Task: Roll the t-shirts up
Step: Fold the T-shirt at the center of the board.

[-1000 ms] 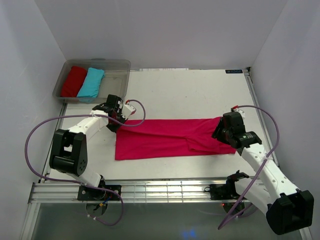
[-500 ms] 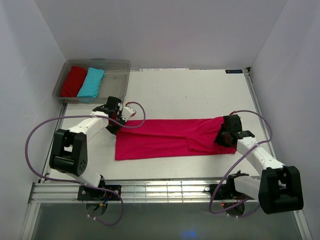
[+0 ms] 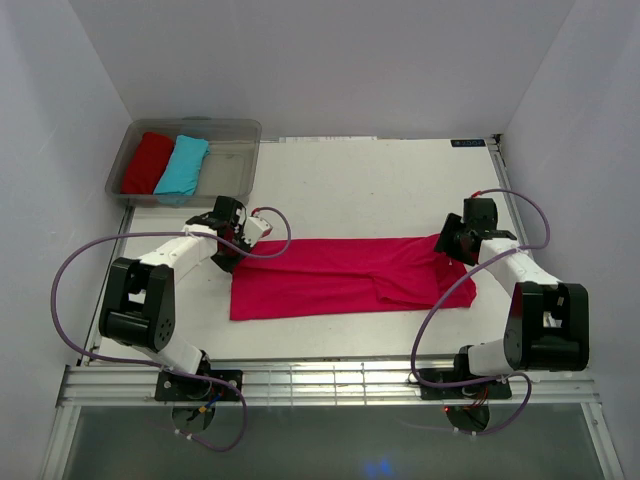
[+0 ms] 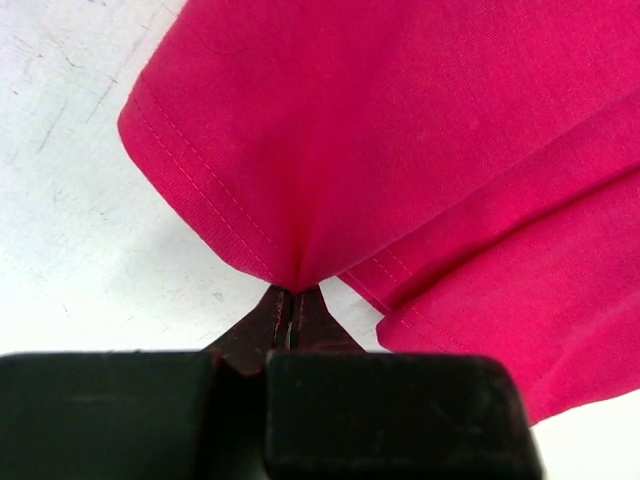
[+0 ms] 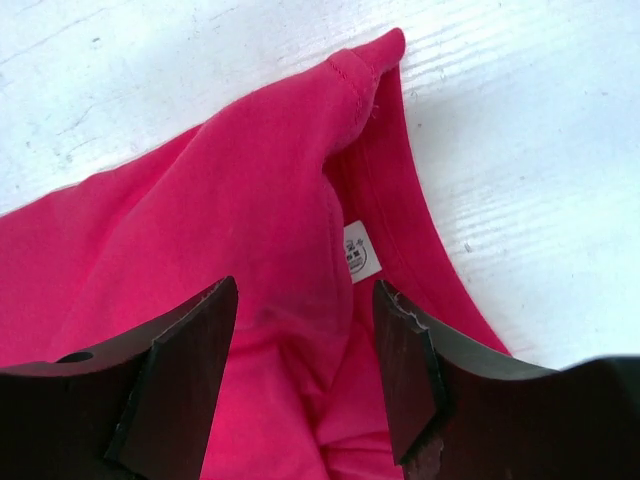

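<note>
Left gripper (image 4: 293, 298) pinched tight on a hem corner of the t-shirt (image 3: 330, 277). Right gripper (image 5: 300, 325) spread wide over the collar end (label (image 5: 360, 250) visible), holding nothing. t-shirt lies flat, a folded strip across the table (image 3: 380, 185).

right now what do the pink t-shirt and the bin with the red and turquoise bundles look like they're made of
The pink t-shirt: soft, matte knit fabric, probably cotton jersey; stitched hems show and it puckers where the left claw pinches it. The bin: clear, slightly glossy plastic, it seems; its walls are see-through.
</note>
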